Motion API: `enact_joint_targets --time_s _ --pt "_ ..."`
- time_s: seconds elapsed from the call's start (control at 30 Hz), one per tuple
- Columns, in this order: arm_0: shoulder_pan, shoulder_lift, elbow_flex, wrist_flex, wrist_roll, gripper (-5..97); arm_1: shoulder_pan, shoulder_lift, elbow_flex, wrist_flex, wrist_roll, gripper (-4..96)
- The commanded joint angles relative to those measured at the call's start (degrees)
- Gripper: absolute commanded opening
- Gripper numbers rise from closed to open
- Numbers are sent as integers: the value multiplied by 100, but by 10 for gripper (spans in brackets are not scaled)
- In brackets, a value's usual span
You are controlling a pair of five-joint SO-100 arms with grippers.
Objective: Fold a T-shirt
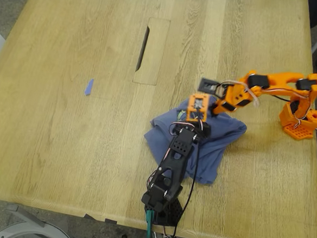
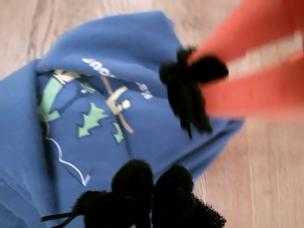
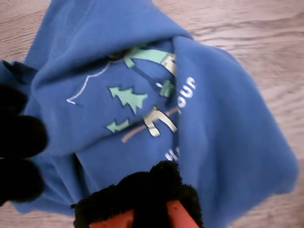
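My first claw (image 2: 153, 187) sits low on the crumpled T-shirt (image 1: 222, 137). My second claw (image 1: 216, 111) faces it, just past the print. I cannot tell if either claw grips. Farther off on the counter (image 1: 64, 145) lie a blue scrap (image 1: 88, 87) and a slot (image 1: 144, 41).

Slate-blue T-shirt (image 1: 216, 147), green-and-yellow print

White caption on the T-shirt (image 3: 156, 109) chest print, partly folded, only "our" legible
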Motion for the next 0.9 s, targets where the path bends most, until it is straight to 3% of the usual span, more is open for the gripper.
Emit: enact_joint_targets --time_s 0.0,0.47,0.87 --pt "-404 70 185 -677 -105 -1 -18 -149 -325 -325 0 1" --pt "-888 -1248 1116 -2716 -369 -1 62 -141 2364 -3050 -26 0" --pt "-1951 -1731 1222 -3085 -290 -1 -149 1644 6003 -4228 158 0"
